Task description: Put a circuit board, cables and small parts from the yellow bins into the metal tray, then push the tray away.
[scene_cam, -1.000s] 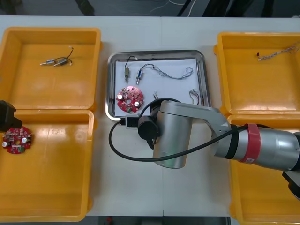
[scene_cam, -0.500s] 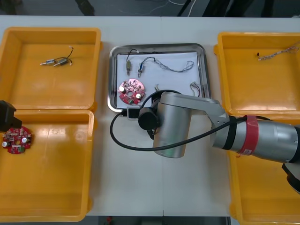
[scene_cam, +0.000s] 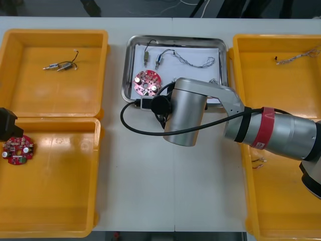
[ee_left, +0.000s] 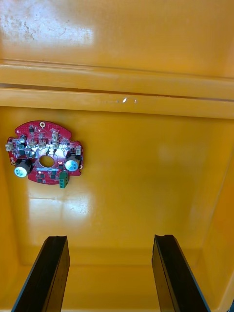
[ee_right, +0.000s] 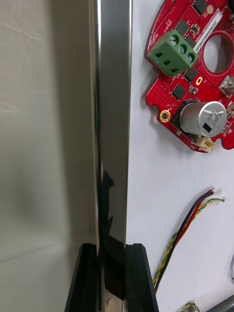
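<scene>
The metal tray (scene_cam: 175,38) lies at the table's far middle, white inside. It holds a round red circuit board (scene_cam: 147,83), a blue and white cable (scene_cam: 193,63) and small metal parts (scene_cam: 146,56). My right arm (scene_cam: 185,118) reaches over the tray's near edge and covers its own gripper there. In the right wrist view my right gripper (ee_right: 113,280) is shut on the tray's shiny rim (ee_right: 113,122), with the circuit board (ee_right: 195,73) and a red and yellow cable (ee_right: 185,234) just inside. My left gripper (ee_left: 111,273) hangs open in the near left yellow bin (ee_left: 146,161), apart from a second circuit board (ee_left: 45,153).
The far left bin (scene_cam: 30,90) holds small metal parts (scene_cam: 59,66). Another circuit board (scene_cam: 17,149) lies in the near left bin (scene_cam: 55,201). A twisted cable (scene_cam: 296,56) rests in the far right bin (scene_cam: 271,90). Bare table stretches in front of the tray.
The tray has slid away from me toward the far edge and slightly right, carried by my right gripper on its rim. My left arm has stayed still.
</scene>
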{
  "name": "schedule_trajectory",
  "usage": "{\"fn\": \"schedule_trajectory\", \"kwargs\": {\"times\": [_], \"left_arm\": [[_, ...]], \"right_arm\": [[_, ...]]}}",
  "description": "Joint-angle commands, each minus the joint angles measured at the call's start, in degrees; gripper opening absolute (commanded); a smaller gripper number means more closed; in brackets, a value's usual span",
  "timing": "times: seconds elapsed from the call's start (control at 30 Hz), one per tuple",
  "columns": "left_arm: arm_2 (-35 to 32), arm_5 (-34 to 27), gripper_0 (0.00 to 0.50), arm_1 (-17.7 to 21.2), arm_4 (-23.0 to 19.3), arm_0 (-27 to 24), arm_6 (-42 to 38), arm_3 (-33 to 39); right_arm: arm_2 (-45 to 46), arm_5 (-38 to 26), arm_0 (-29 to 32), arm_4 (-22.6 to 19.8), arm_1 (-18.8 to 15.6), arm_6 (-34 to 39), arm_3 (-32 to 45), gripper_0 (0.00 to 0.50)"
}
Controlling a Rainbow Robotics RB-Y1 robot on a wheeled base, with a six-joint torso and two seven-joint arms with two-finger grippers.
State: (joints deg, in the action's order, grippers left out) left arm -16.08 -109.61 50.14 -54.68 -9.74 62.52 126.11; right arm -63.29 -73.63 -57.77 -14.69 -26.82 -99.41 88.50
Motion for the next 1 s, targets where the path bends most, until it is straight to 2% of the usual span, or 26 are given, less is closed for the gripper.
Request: {"fn": "schedule_trajectory", "kwargs": {"times": [0.03,0.43,0.67,1.0], "left_arm": [[-1.8,-0.4,0.500,2.6,-0.1,1.3,4.5,1.7],[-1.8,-0.4,0.500,2.6,-0.1,1.3,4.5,1.7],[-1.8,-0.4,0.500,2.6,-0.1,1.3,4.5,1.7],[-1.8,-0.4,0.500,2.6,-0.1,1.3,4.5,1.7]], "right_arm": [[1.2,2.8,-3.1,-0.4,0.9,1.2,-2.7,0.000],[1.2,7.0,-5.5,-0.3,1.7,1.0,-6.9,0.000],[1.2,7.6,-8.0,-0.3,3.8,0.2,-9.8,0.000],[1.2,10.8,-8.3,-0.5,3.8,0.1,-11.3,0.000]]}}
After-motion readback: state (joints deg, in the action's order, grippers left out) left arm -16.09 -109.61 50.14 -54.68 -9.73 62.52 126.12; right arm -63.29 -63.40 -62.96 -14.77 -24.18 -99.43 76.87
